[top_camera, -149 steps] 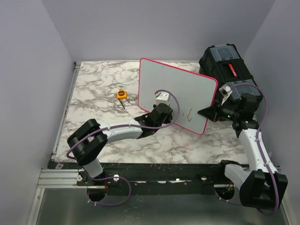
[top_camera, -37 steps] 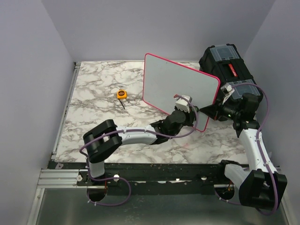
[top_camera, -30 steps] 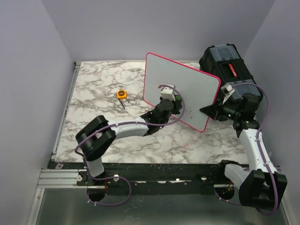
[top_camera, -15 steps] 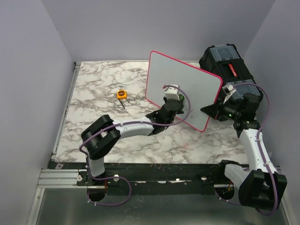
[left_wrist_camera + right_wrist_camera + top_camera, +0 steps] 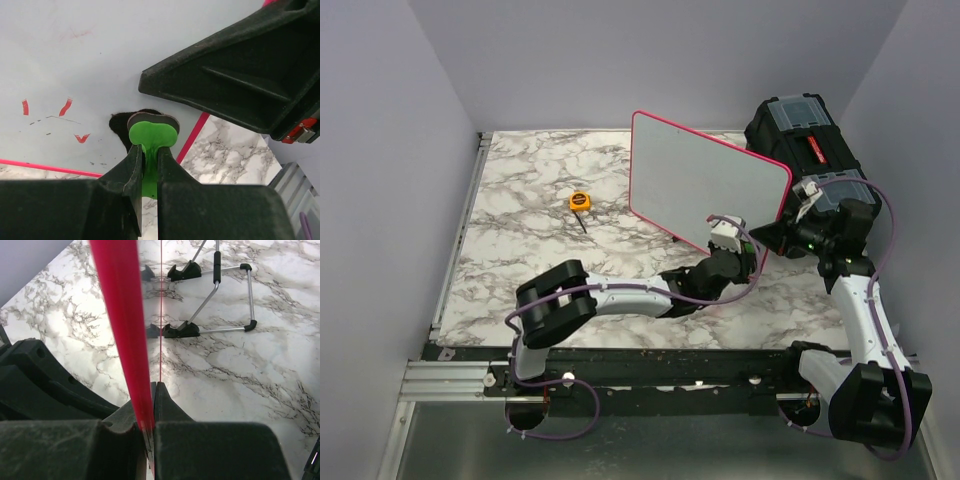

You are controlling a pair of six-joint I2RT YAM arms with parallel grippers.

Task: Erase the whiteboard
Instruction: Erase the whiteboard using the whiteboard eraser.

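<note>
The whiteboard (image 5: 705, 185), white with a pink-red rim, stands tilted on the marble table. My right gripper (image 5: 772, 238) is shut on its right edge; the right wrist view shows the red rim (image 5: 117, 315) pinched edge-on in the right gripper (image 5: 151, 390). My left gripper (image 5: 728, 252) is at the board's lower right corner, shut on a green eraser (image 5: 152, 134) whose dark pad presses the board. A few short red marks (image 5: 65, 107) remain left of the eraser. In the left wrist view the left gripper (image 5: 148, 152) clamps the eraser's green stem.
A black toolbox (image 5: 805, 140) stands behind the right arm at the back right. A small orange tape measure (image 5: 580, 201) lies on the table left of the board. The board's wire stand with black feet (image 5: 215, 290) rests on the marble behind it.
My left gripper has swept the eraser from the board's middle down to its lower right corner. The right gripper has kept its hold, and the board has shifted slightly.
</note>
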